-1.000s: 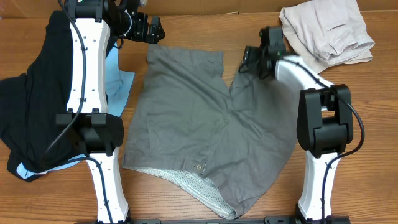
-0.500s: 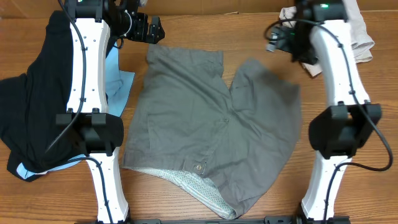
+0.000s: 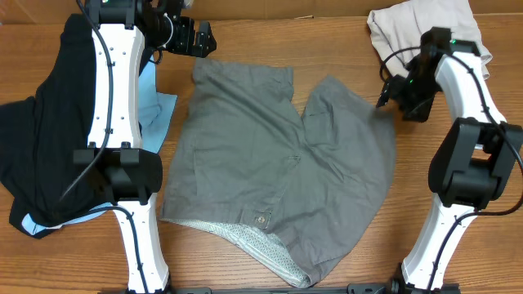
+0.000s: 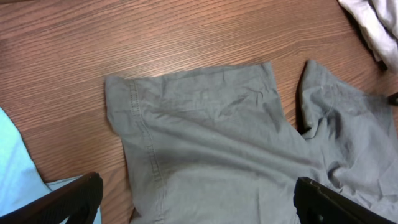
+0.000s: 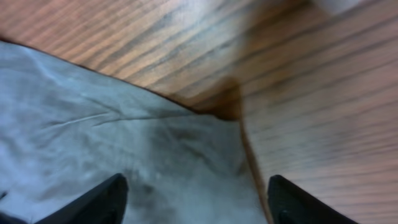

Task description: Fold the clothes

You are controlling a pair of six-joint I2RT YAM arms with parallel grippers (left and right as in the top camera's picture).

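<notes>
Grey woven shorts lie spread flat in the middle of the wooden counter, waist toward the near edge with the button and pale waistband lining showing, both legs pointing to the far edge. The right gripper has moved: a second ago it was at the hem of the right leg, then it rose toward the beige garment, and now it hangs at the outer edge of that leg, whose cloth lies as flat as it did half a second ago. Its fingers stand apart with nothing between them, over the corner of the hem. The left gripper has not shifted, hanging just beyond the left leg's hem with its fingers spread wide and empty. Bare wood runs along the far edge past both hems, and down the right side of the shorts. A narrow strip separates the right leg from the beige garment. On the left a light-blue piece lies near the shorts' edge, partly under a black garment.
</notes>
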